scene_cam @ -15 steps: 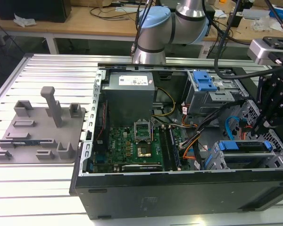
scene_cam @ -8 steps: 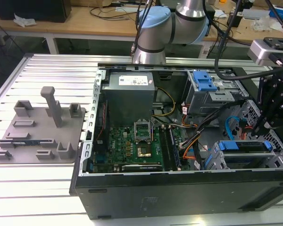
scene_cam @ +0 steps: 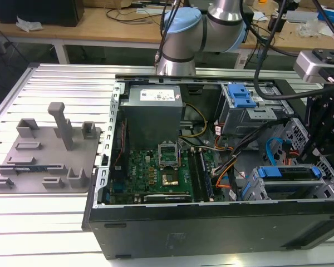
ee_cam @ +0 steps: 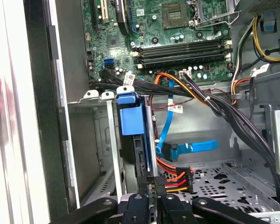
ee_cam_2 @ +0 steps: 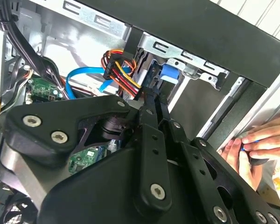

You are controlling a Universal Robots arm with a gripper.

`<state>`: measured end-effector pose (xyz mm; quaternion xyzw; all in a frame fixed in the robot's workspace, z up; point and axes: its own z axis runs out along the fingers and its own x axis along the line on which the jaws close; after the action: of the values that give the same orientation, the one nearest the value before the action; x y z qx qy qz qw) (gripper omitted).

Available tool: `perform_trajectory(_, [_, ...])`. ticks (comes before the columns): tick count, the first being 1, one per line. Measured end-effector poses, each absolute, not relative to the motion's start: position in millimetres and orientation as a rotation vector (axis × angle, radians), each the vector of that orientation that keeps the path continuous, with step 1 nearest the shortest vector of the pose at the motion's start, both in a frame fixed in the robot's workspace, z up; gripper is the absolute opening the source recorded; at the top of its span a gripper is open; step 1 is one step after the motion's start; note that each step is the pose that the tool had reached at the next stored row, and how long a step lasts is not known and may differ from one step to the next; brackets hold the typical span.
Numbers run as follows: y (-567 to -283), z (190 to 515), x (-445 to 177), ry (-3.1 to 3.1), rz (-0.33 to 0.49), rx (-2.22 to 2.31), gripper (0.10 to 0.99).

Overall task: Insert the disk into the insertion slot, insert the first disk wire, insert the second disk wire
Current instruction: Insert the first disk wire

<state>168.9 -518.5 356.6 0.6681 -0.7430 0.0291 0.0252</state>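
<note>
Blue-framed, the disk (scene_cam: 289, 184) sat in the insertion slot (scene_cam: 251, 188) at the exterior view's lower right; the gripper (ee_cam_2: 150, 99), seemingly pressed together on 1 multicoloured wire connector (ee_cam: 169, 179), would probably have jammed or bent it if driven in tilted.

Exterior view looks steeply down on the open computer case (scene_cam: 211, 228) on the tabletop (scene_cam: 44, 222). Both wrist views peer past the end effector (ee_cam: 153, 205), close inside the case, sharing the blue cable (ee_cam: 196, 147).
</note>
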Motion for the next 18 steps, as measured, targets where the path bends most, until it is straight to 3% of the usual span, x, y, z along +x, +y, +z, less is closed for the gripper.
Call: perform_trajectory(18, [-521.8,349.3,168.6,-2.298,0.090,2.065,0.165])
